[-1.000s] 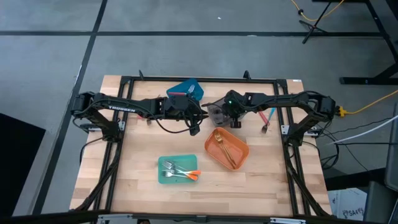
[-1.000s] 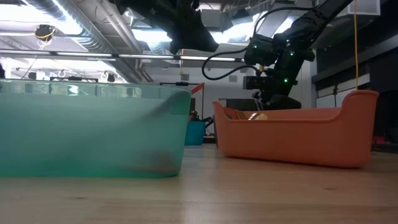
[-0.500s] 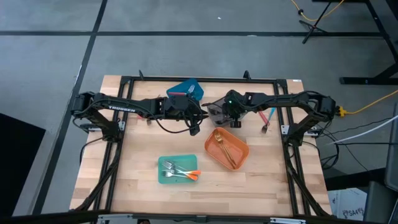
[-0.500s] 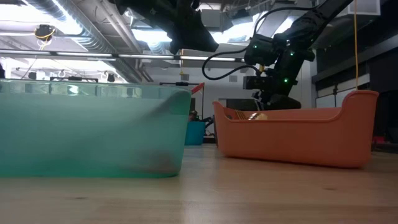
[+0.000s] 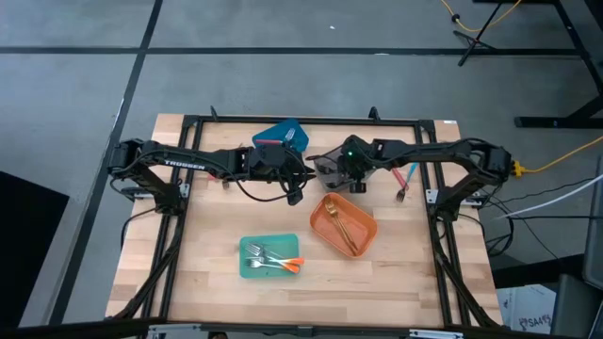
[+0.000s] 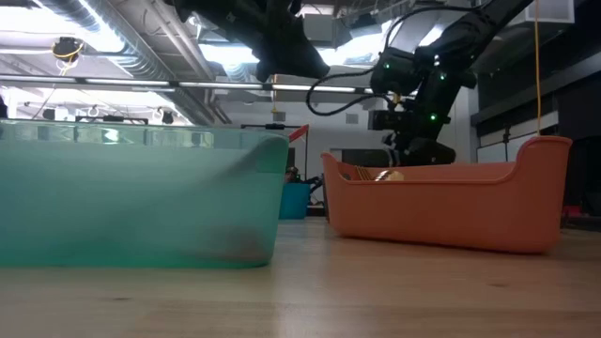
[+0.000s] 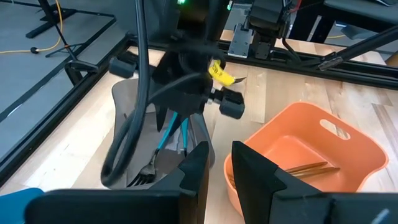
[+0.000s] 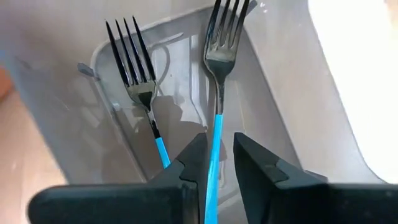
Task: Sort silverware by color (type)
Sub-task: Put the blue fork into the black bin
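Grey bin [image 8: 292, 112], blue-handled fork [image 8: 217, 99] between right fingers [image 8: 186, 168]

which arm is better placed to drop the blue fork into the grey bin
The right. Its tool hangs directly over the grey bin with the blue-handled fork between its fingers, tines already inside. The left tool is beside the bin, empty.

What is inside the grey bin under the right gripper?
Inside the grey bin are two blue-handled forks, one between the fingers of the right gripper. The fingers cover the lower handles, and the bin's near end is out of view.
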